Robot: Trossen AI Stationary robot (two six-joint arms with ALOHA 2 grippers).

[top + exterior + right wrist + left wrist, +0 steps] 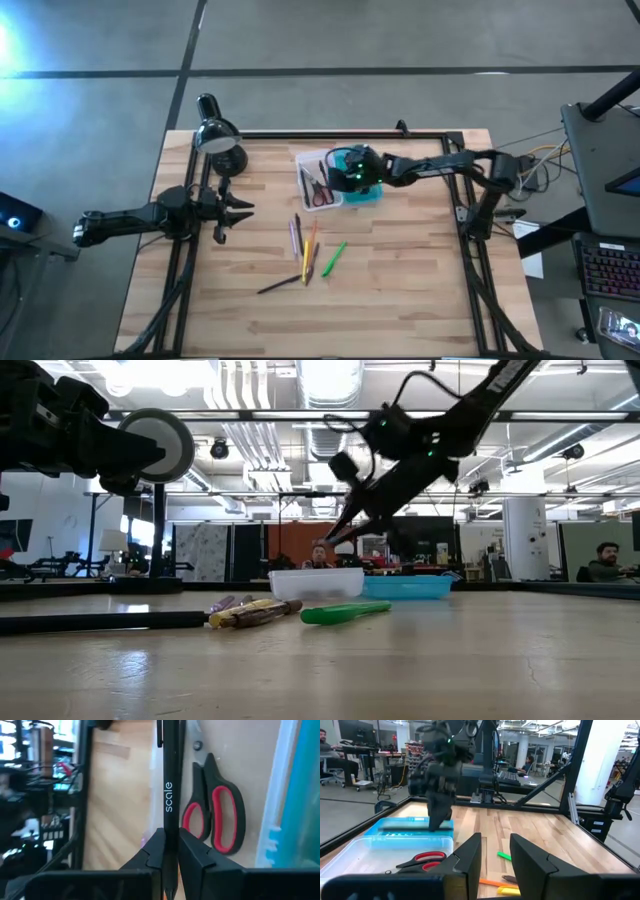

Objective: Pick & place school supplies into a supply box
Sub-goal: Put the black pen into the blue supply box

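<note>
Closest to the right wrist camera, the right gripper [170, 851] pinches a black pen marked "scale" [169, 785] above the clear supply box [312, 160], where red-handled scissors [217, 810] lie. The high view shows loose pencils [304, 245] mid-table and the left gripper [232, 212] parted, hovering beside the desk lamp [220, 140].

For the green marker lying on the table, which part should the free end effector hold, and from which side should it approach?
Probably the middle of the green marker, coming straight down from above. It lies flat and diagonal on the wooden table, apart from the other pens, so the fingers could close across its narrow width. The left end effector is open and free; the right end effector holds a dark pen over the supply box.
</note>
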